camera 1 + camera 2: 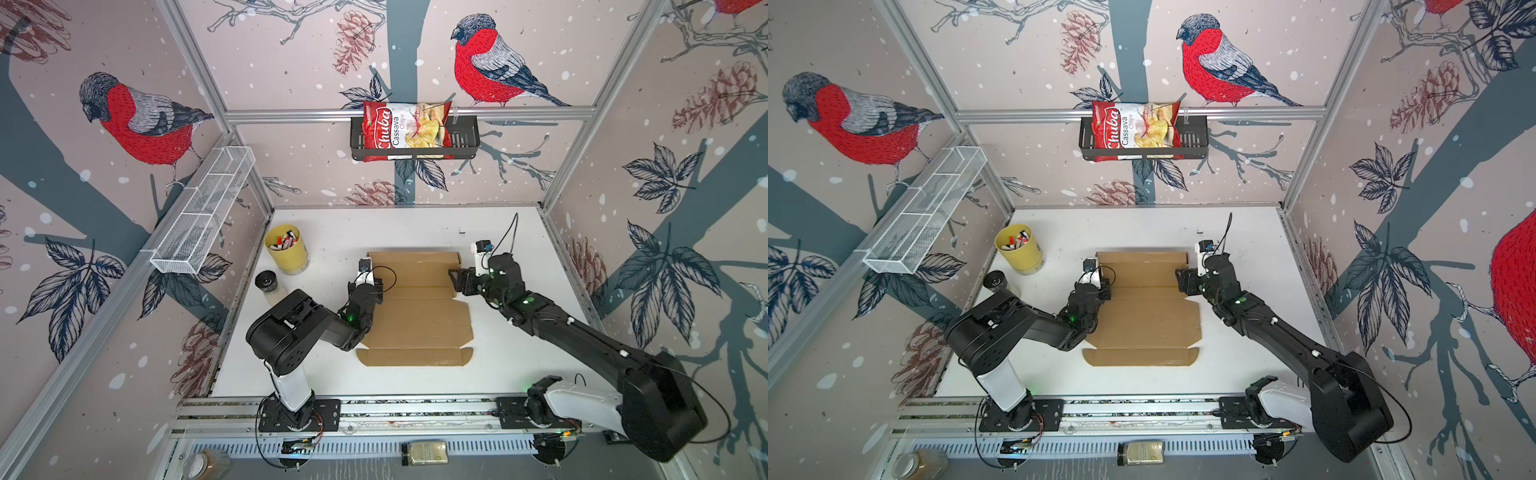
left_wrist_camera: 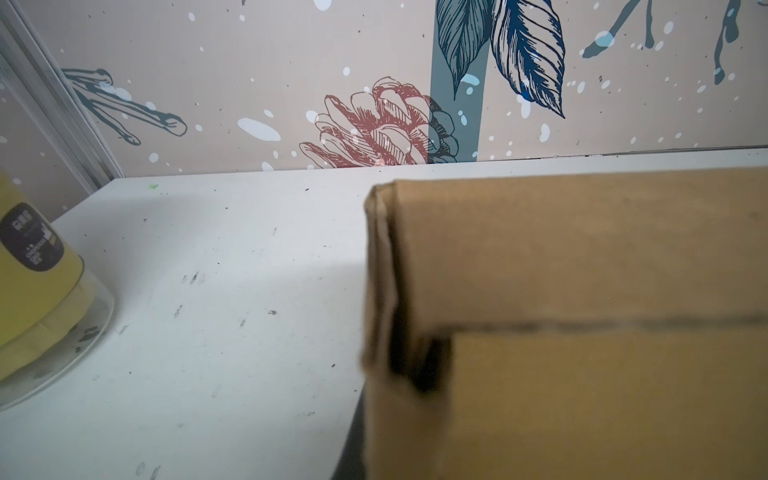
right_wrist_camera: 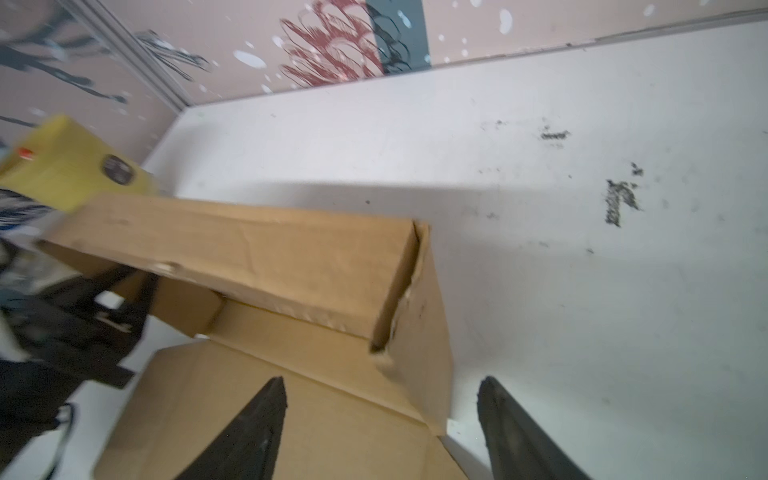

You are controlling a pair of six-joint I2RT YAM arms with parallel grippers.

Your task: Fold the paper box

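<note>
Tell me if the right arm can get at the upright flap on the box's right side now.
Probably yes. The right pincer is open and sits right at the paper box's upright right flap, which lines up between its fingers. Nothing stands between them; only bare table lies beside it.

Bird-n-pinecone wallpaper walls (image 1: 291, 62) w/ alu frame (image 1: 374, 114) round scuffed white table (image 1: 395, 228).
</note>
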